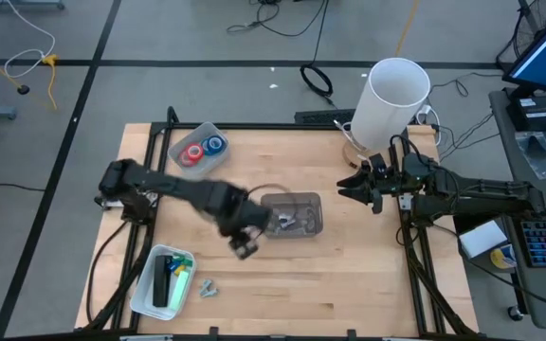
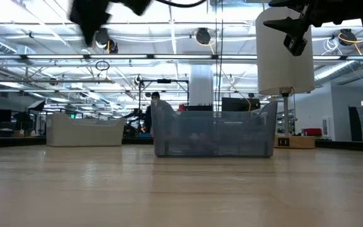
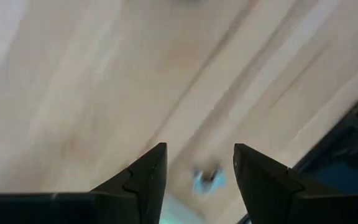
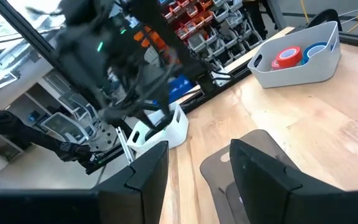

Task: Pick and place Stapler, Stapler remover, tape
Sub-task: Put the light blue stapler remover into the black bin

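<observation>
High view: looking down on a wooden table (image 1: 349, 284) and finding the widest open wood along the near edge and in the near right corner. Hovering over bare wood just off the near left corner of the clear bin (image 1: 315, 227) – the left gripper (image 1: 245, 246), holding its fingers apart and gripping nothing. Hanging near the bin's right side, towards the table's right edge – the right gripper (image 1: 353, 189), also spreading its fingers and carrying nothing. Crowding the far right corner: one tall white cylinder (image 1: 396, 95).

Counting three containers: the clear bin at centre, holding small metal pieces too blurred to name; one white tub (image 1: 180, 138) at the far left edge; one white tray (image 1: 145, 296) at the near left edge. Lying in the tub – the tape, showing one red roll (image 1: 192, 156) and one blue roll (image 1: 215, 145) plainly. Lying in the tray – one dark stapler (image 1: 164, 278) beside something green. Sitting loose on the wood just beside the tray – one small bluish piece (image 1: 207, 287).
</observation>
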Motion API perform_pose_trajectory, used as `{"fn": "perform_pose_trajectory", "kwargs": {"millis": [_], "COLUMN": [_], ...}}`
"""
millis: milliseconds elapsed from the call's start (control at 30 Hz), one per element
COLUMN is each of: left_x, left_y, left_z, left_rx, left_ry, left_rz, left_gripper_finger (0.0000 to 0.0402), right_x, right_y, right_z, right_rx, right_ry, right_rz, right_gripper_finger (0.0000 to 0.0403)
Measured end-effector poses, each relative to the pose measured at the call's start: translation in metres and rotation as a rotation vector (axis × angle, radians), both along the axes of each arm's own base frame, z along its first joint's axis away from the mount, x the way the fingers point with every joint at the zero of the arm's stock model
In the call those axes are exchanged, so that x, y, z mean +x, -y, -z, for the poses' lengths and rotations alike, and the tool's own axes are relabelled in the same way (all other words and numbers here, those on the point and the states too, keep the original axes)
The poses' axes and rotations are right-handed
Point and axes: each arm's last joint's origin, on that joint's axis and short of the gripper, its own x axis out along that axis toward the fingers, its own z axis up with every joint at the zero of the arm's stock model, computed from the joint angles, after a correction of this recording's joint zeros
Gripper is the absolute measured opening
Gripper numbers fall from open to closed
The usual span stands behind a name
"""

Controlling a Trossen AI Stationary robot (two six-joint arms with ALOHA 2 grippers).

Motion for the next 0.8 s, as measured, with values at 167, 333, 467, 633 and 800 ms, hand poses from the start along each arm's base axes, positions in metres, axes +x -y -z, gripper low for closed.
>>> {"fn": "perform_pose_trajectory", "kwargs": {"millis": [167, 333, 467, 633, 800], "left_x": [-0.016, -0.026, -0.036, -0.045, -0.062], "left_y": [0.045, 0.077, 0.101, 0.125, 0.142], "left_z": [0.012, 0.043, 0.064, 0.082, 0.094], "left_rx": [0.044, 0.037, 0.017, 0.044, 0.043], "left_ry": [-0.121, -0.134, -0.088, 0.021, 0.008], "left_rz": [-0.05, -0.156, -0.152, -0.123, -0.092], "left_gripper_finger": [0.0184, 0.0184, 0.0184, 0.0184, 0.0184], "right_x": [0.0, 0.0, 0.0, 0.0, 0.0], "right_y": [0.0, 0.0, 0.0, 0.0, 0.0], "right_z": [0.0, 0.0, 0.0, 0.0, 0.0], "right_rx": [-0.01, -0.01, -0.01, -0.009, -0.01], "right_ry": [0.0, 0.0, 0.0, 0.0, 0.0], "right_rz": [-0.002, -0.002, -0.002, -0.002, -0.001], "right_gripper_finger": [0.0167, 0.0167, 0.0167, 0.0167, 0.0167]}}
